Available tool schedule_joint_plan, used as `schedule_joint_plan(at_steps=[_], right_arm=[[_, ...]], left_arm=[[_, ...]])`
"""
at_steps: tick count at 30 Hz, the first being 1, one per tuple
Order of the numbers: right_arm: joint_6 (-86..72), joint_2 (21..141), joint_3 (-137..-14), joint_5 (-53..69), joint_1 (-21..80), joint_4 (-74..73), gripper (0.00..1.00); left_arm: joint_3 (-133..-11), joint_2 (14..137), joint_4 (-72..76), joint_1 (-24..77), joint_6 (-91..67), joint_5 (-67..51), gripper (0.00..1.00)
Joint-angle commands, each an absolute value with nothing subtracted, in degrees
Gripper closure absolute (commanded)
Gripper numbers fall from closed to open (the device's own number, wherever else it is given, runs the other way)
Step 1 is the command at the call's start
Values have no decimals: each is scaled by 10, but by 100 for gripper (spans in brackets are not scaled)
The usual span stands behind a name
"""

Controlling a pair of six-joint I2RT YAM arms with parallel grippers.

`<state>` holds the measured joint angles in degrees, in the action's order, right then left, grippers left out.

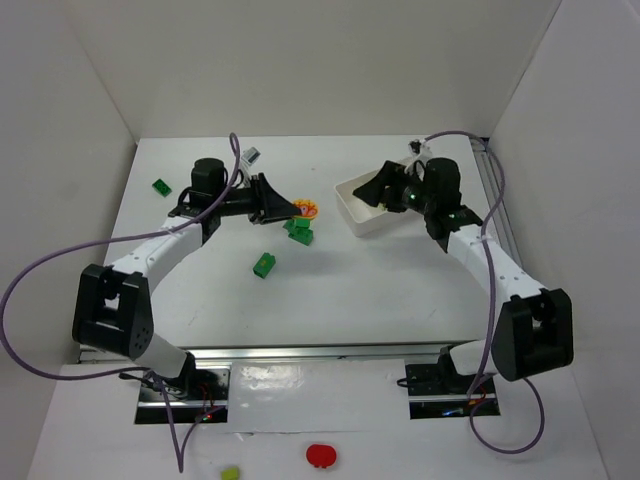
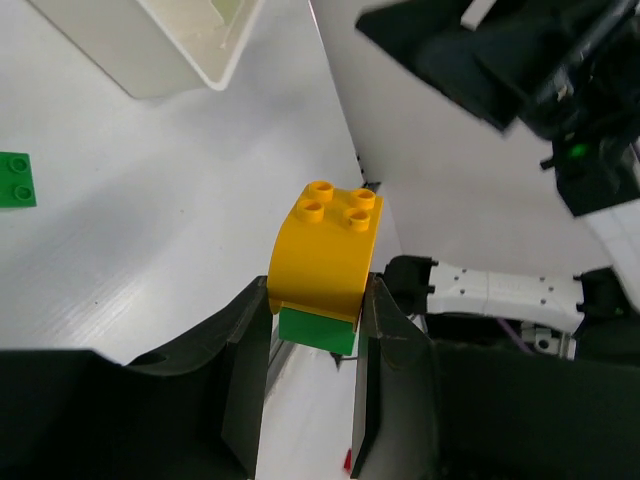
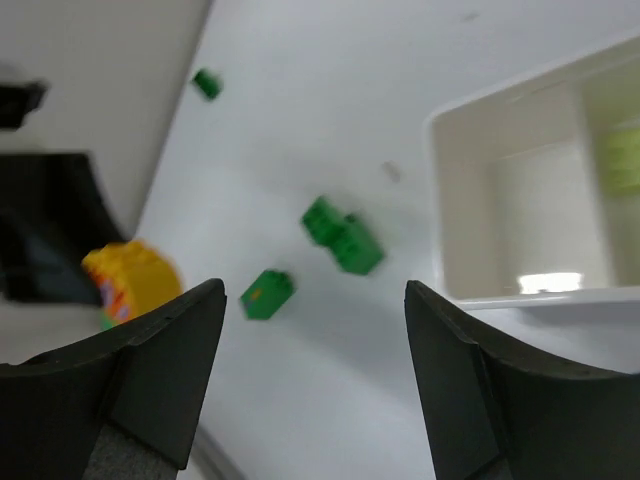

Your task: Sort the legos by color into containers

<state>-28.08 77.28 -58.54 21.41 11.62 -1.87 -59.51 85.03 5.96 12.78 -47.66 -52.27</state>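
My left gripper [image 1: 292, 208] is shut on a yellow-orange lego [image 1: 310, 208] and holds it above the table, left of the white tray [image 1: 352, 218]. In the left wrist view the yellow lego [image 2: 325, 250] has a green piece [image 2: 315, 332] under it, between the fingers [image 2: 315, 300]. Dark green legos lie on the table: a joined pair [image 1: 299, 229], one nearer [image 1: 264, 264] and one at the far left [image 1: 161, 186]. My right gripper [image 1: 385, 190] is open and empty over the tray. Its wrist view [image 3: 315, 300] shows the green legos [image 3: 342, 235] and the tray [image 3: 530, 298], which holds a blurred lime piece [image 3: 620, 160].
White walls close the table at the back and both sides. A small grey part is mounted on the left arm by its cable. A red round thing [image 1: 321, 456] and a lime blob [image 1: 231, 473] sit on the front ledge.
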Motion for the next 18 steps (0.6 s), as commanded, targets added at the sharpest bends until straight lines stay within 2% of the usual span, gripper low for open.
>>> schedule_joint_plan(at_steps=[1,2,4,11,18], right_arm=[[-377,779,-533,438,141,121,20],[-390,779,-527,448,159,160,16],[-426,787,-519,459,176,197,15],[-502,844,-520,490,226,336,15],[-519,896,-556,503,264,364,16]], left_arm=[[-618,874,142,124,-573,-499,100],[-618,875,165,124,-583,-499,100],[-618,875,176,124,-605,-482,100],[-635,869,136,124,-585,-442,100],[-629,869,141,124,-585,-447,100]])
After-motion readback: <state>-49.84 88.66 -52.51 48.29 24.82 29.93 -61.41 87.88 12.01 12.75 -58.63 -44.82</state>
